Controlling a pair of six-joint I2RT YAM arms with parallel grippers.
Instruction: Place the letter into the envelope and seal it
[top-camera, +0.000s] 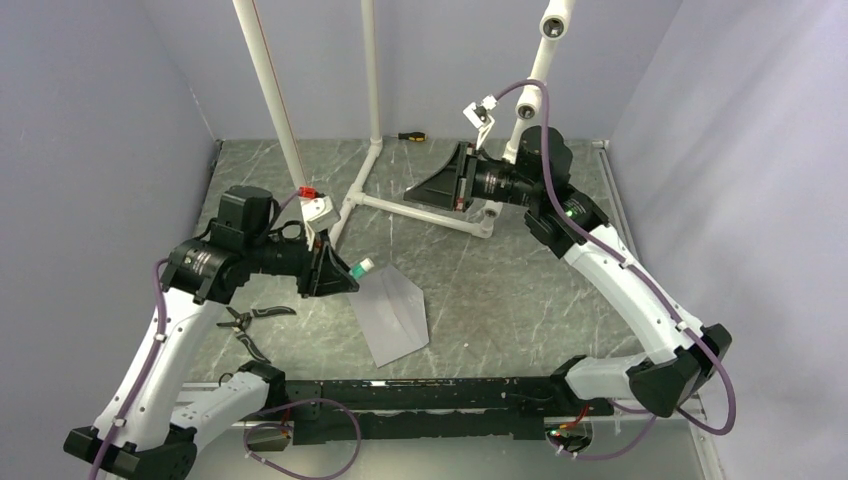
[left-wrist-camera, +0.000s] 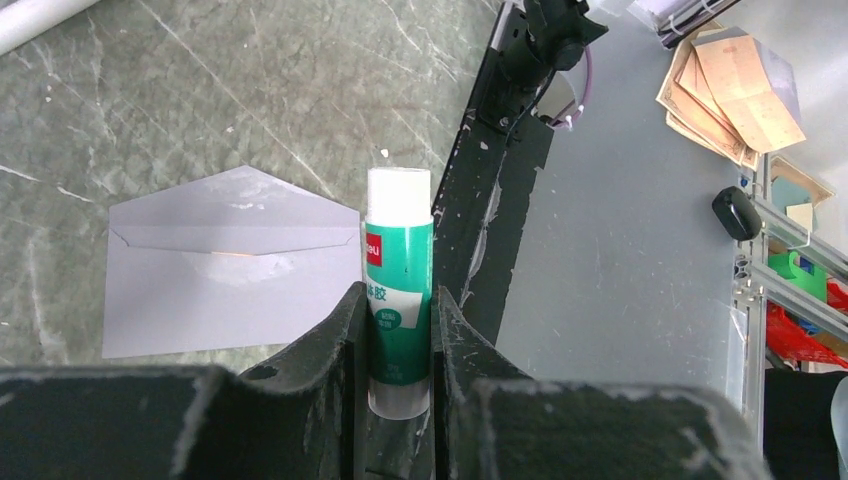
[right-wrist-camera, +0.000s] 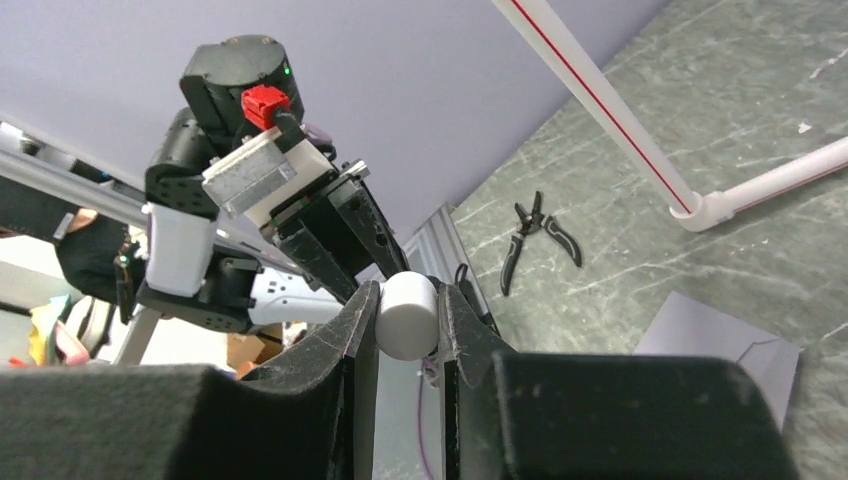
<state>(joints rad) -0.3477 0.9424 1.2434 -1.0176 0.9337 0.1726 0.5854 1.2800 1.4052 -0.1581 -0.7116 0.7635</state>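
The pale grey envelope lies flat on the marbled table, and its pointed flap is open. The letter is hidden. My left gripper is shut on a green and white glue stick. It hovers just left of the envelope, with the stick's white end pointing toward my right gripper. My right gripper is raised at the back of the table and is shut on a small white cylindrical cap. It faces the left arm, and the envelope's corner shows below it.
Black pliers lie on the table under the left arm. A white PVC pipe frame stands at the back centre. A screwdriver lies by the rear wall. A black rail runs along the near edge.
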